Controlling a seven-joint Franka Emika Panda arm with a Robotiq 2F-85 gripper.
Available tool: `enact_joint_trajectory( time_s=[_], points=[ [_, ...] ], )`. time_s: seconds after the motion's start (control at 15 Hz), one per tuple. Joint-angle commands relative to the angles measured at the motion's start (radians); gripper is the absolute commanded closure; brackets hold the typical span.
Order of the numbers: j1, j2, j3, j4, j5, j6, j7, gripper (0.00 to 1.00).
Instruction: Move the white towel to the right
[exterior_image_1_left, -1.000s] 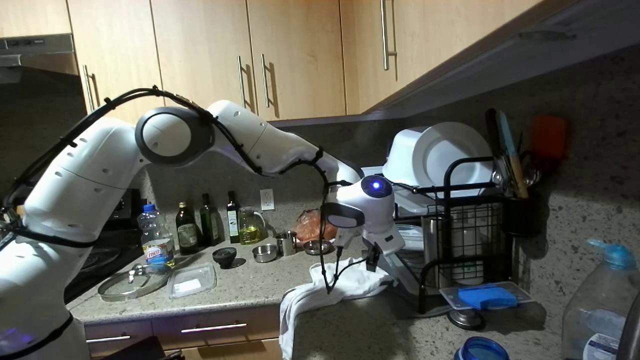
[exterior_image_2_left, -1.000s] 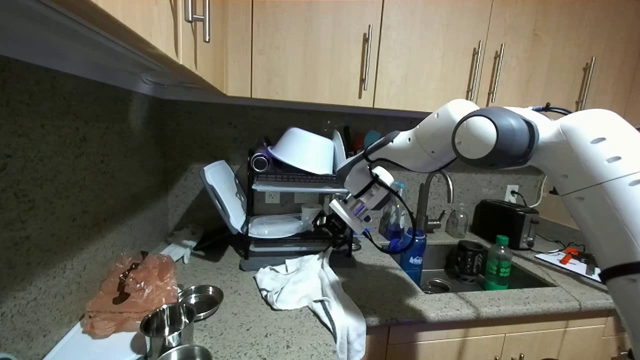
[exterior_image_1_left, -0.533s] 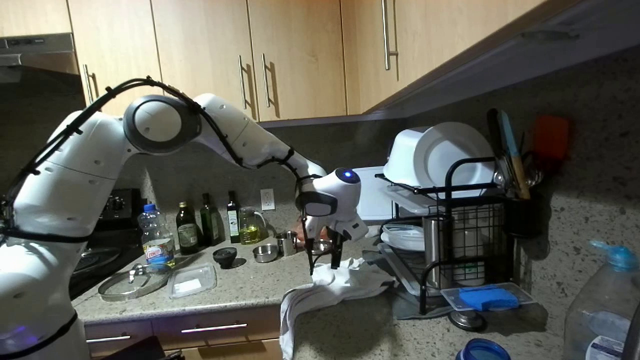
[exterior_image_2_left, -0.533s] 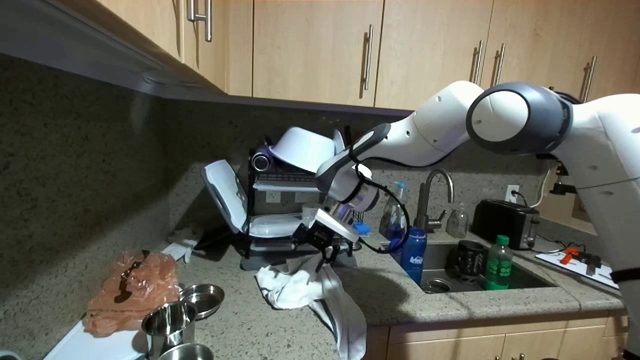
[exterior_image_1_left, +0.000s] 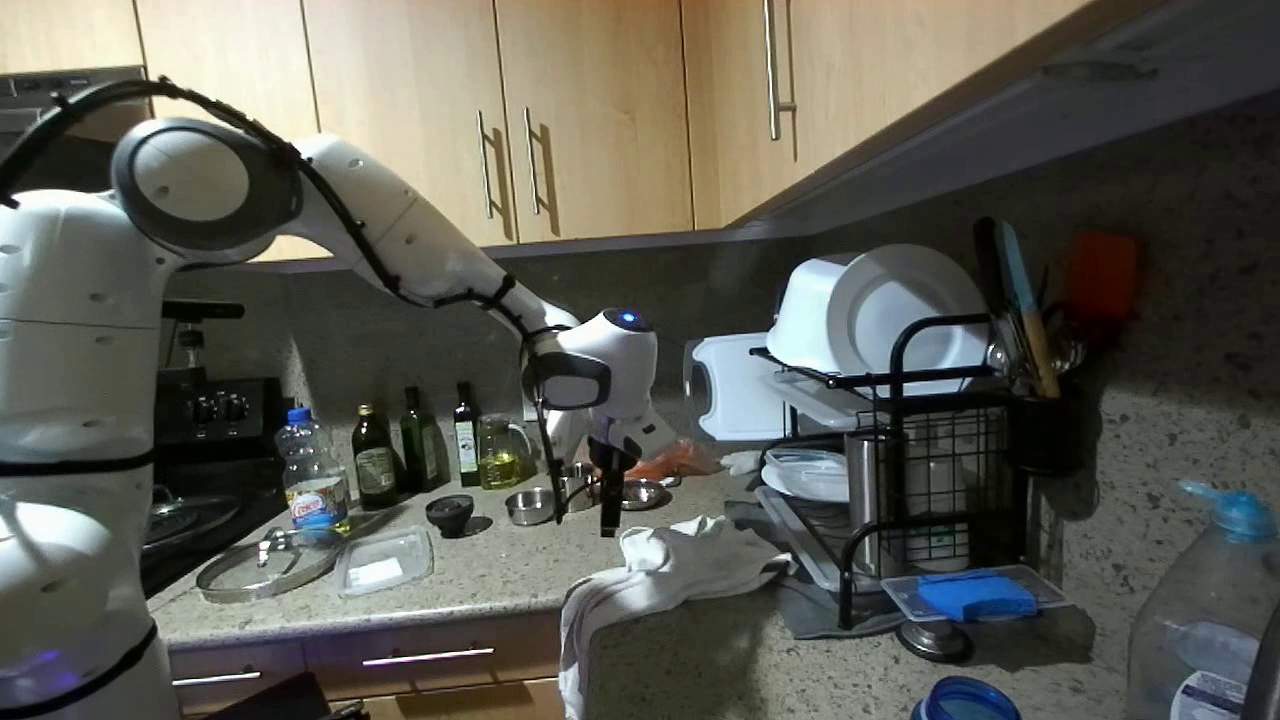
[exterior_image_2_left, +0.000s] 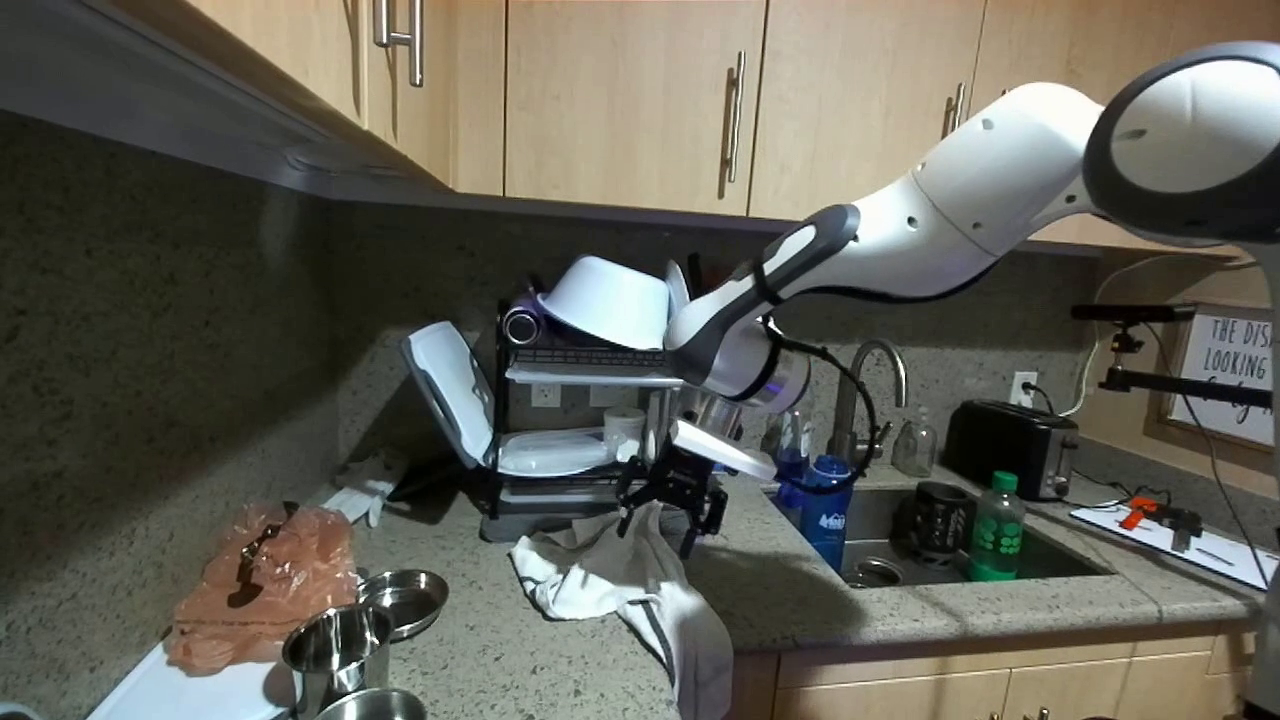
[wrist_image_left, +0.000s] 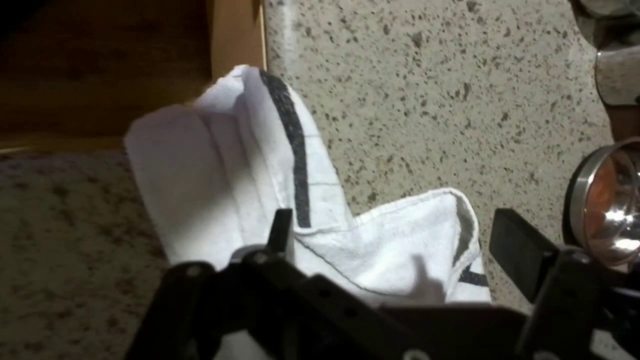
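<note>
A white towel is draping over the edge while the gripper is hovering above it

The towel is lying in loose folds at the inner corner of the counter, one end hanging down beside the drawers. The bunched part is resting on that surface, and its weight is probably what is stopping the hanging end from pulling the rest off. The gripper's jaws are standing wide apart and are holding nothing. In the wrist view one finger is showing over the folds and the other past their edge, seemingly leaving room for cloth to be gathered between them. A finger-like shadow is falling on the fabric, so the tips are likely hanging clear of it. The towel's far end is lying close to the dish rack; whether it is touching the base, the shade is making hard to tell. On the rack a white bowl is lying tipped and a plate is standing on edge, presumably for draining.
</note>
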Motion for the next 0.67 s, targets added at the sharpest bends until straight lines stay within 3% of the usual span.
enact_joint_trajectory(
  time_s=[0.0,0.6],
  points=[
    [0.007,-0.141,-0.01,-0.149,-0.097,-0.018,0.082,0.0],
    [-0.014,-0.025,-0.029,-0.147,-0.163,-0.07,0.174,0.0]
  ],
)
